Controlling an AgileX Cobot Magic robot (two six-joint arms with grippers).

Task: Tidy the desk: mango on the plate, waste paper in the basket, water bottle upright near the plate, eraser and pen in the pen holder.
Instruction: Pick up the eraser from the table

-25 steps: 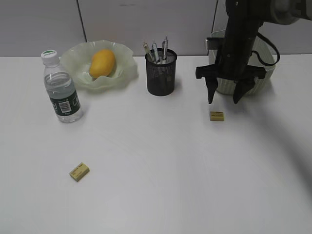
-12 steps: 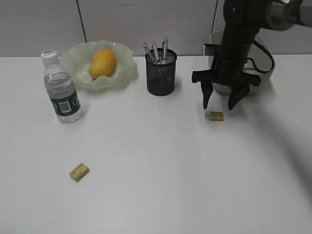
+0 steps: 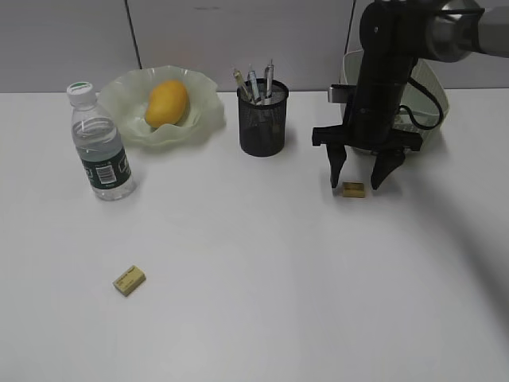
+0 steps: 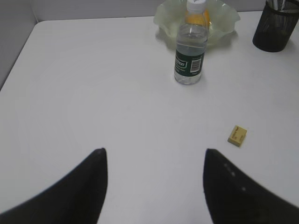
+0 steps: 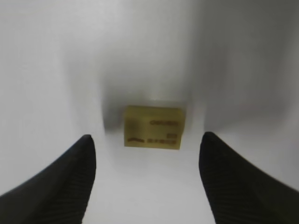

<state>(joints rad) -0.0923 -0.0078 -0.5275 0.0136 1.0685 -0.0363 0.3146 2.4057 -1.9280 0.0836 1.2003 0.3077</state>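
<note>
The exterior camera looks down at a slant across the plain white desk [image 3: 254,318] toward the back wall. The left wrist camera hangs well above the desk's left part, sharing the clear plastic water bottle [image 4: 190,49]. The right wrist camera sits close over one small yellow eraser [image 5: 153,127].

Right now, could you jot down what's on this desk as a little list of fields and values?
mango: on the plate
water bottle: upright, beside the plate
pen holder: holds pens
erasers: two, both on the desk; near eraser and far eraser
right claw: open, astride the far eraser
left claw: open, empty
basket: behind the right arm
</note>
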